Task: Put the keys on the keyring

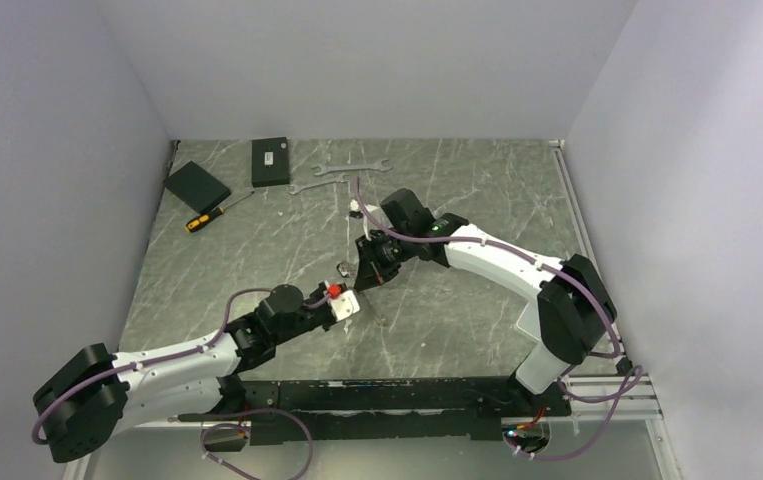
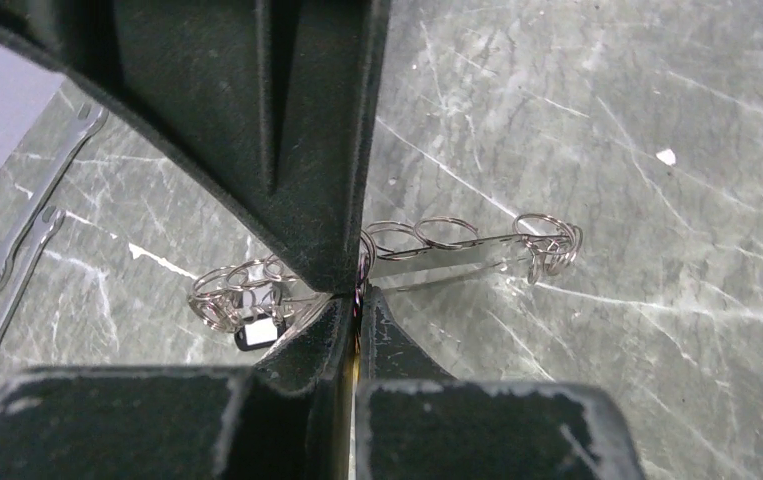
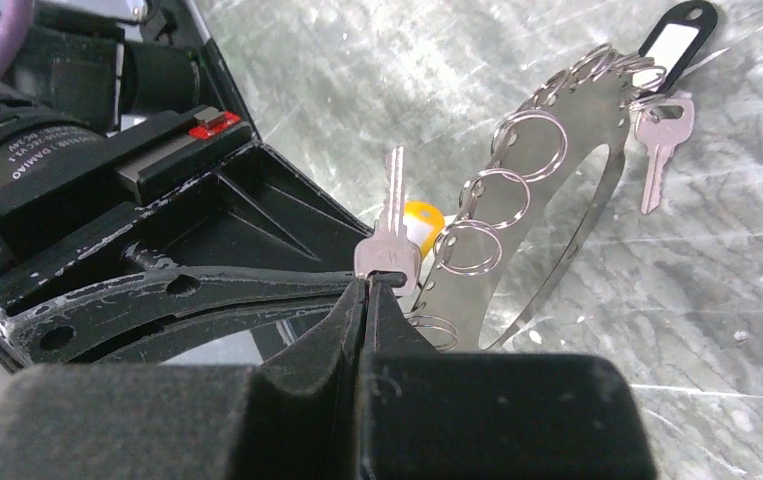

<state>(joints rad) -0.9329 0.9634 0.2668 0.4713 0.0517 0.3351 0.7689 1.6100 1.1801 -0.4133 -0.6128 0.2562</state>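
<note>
Here, facing each other, left pincer (image 2: 355, 295) clamps the keyring (image 2: 457, 262), right pincer (image 3: 369, 285) pinches a key (image 3: 390, 225).

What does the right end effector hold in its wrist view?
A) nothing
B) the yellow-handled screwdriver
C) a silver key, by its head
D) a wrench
C: the right end effector is shut on the head of a silver key, whose blade points up beside the keyring.
</note>
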